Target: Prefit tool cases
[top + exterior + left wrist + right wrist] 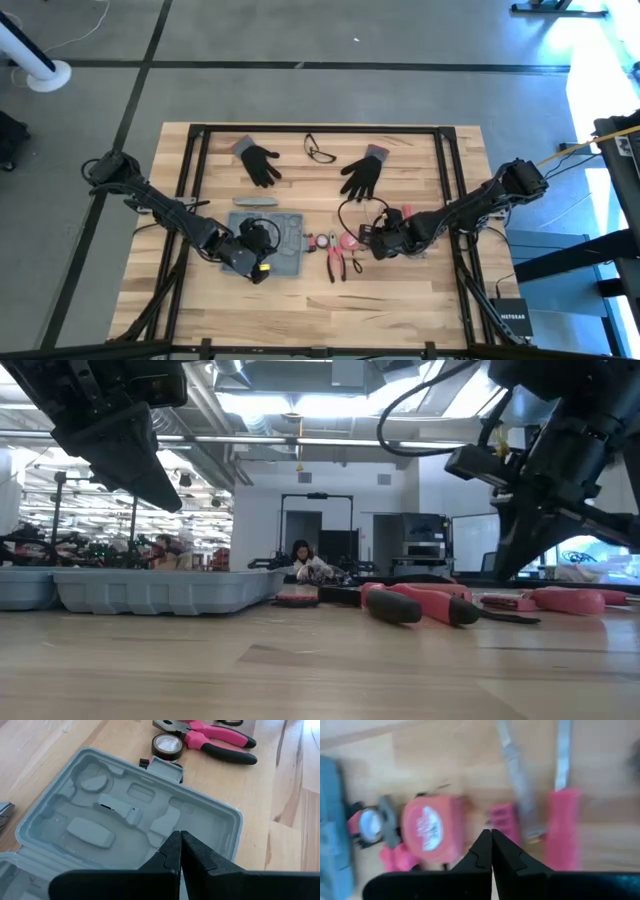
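Overhead, left gripper point(179, 851) above open tool case point(125, 815), jaws closed.

Overhead camera looks straight down; low camera sits level at tabletop; wrist cameras hover close. All share the tool case point(282, 240).

Grey concrete floor point(330, 95) showing dark seam lines; ceiling lights point(300, 405) glowing over an open workshop, a person point(303, 560) sitting far back.
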{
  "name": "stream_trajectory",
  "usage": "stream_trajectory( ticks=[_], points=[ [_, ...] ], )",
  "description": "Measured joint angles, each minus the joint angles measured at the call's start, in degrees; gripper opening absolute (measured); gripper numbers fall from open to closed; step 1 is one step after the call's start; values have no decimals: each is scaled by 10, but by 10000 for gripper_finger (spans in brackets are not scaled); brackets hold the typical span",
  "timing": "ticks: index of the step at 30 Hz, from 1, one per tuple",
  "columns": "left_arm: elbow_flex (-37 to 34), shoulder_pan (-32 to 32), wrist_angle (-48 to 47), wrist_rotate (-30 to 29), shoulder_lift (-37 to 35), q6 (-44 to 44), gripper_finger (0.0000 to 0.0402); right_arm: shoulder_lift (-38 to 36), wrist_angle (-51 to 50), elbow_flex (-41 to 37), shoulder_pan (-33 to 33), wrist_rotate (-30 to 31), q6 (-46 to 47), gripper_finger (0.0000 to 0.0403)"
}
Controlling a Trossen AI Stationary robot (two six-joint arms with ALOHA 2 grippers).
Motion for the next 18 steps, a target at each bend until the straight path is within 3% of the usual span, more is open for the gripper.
stream_trajectory(
  ticks=[5,18],
  points=[
    [0,0,0,0,0,0,0,0,-33,0,0,-34,-15,1],
    [0,0,0,0,0,-3,0,0,-31,1,-71,-8,-104,1]
  ],
)
